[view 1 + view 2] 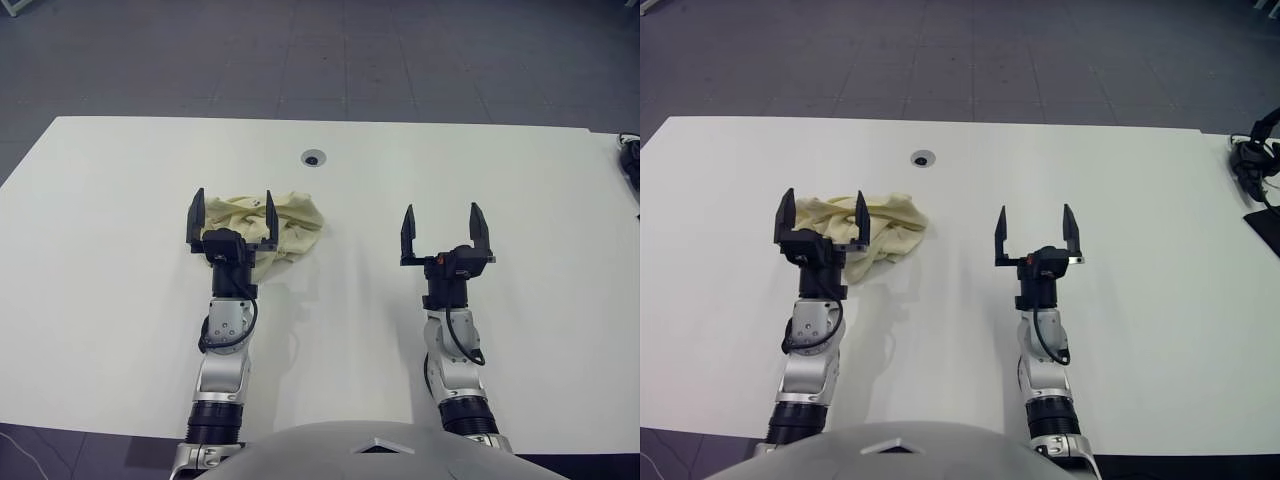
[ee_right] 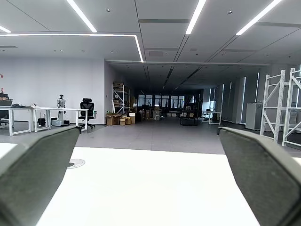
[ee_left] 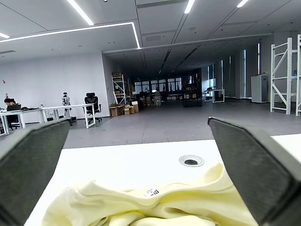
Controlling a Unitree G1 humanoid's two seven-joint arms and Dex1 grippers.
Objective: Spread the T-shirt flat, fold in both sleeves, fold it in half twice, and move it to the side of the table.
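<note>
Nothing is done yet on this one. The T-shirt (image 1: 296, 226) sits in a pale yellow crumpled heap on the white table (image 1: 120, 200), bunched up with no sleeve or hem laid out. The left pincer (image 1: 233, 215) hangs right at the heap's near edge, fingers spread wide and holding nothing, with the cloth just beyond and between them. In the left wrist view the folds (image 3: 155, 202) rise directly ahead of those fingers. The right pincer (image 1: 442, 225) is well off to the side of the shirt over bare table, also released and wide apart, with nothing in it. A round cable hole (image 1: 313, 157) lies past the heap, farther from the left pincer. By my reading every step is ahead: spreading flat, both sleeves, two halvings, and the move aside.
</note>
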